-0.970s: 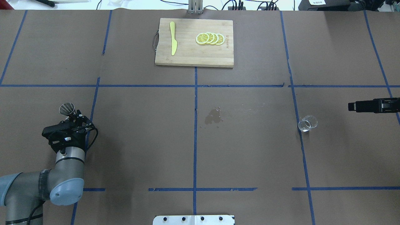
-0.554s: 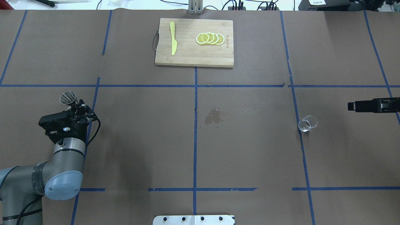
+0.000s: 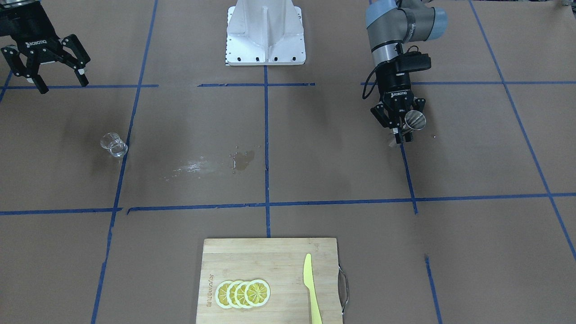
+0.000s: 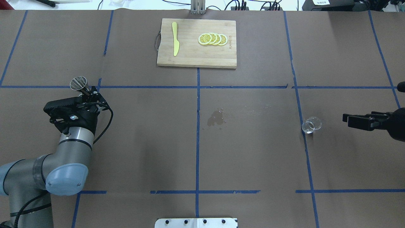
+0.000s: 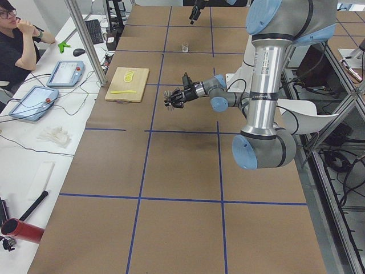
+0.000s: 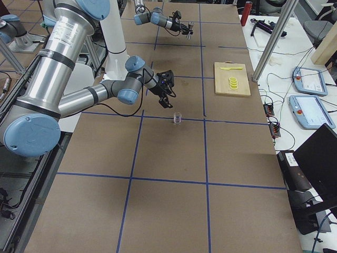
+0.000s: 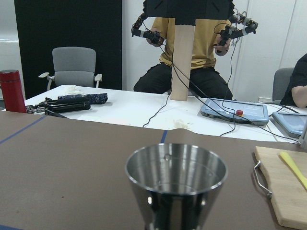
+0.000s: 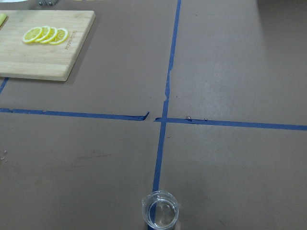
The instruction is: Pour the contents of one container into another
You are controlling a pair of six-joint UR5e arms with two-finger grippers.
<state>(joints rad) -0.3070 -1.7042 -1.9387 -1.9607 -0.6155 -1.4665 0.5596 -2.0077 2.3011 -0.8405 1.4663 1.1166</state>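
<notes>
Fingers clamped on the narrow waist of the steel jigger, the left gripper holds it mouth-up above the counter on the robot's left. Well apart, the clear glass cup stands on the counter, the right gripper poised near it with fingers spread. The glass looks light, slick and breakable; a gentle hold across its side walls, below the lip, seems wisest.

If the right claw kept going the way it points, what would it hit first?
Probably the glass cup, standing alone just ahead of the right gripper, whose fingers are open. Height is hard to judge, so it could pass over the rim.
</notes>
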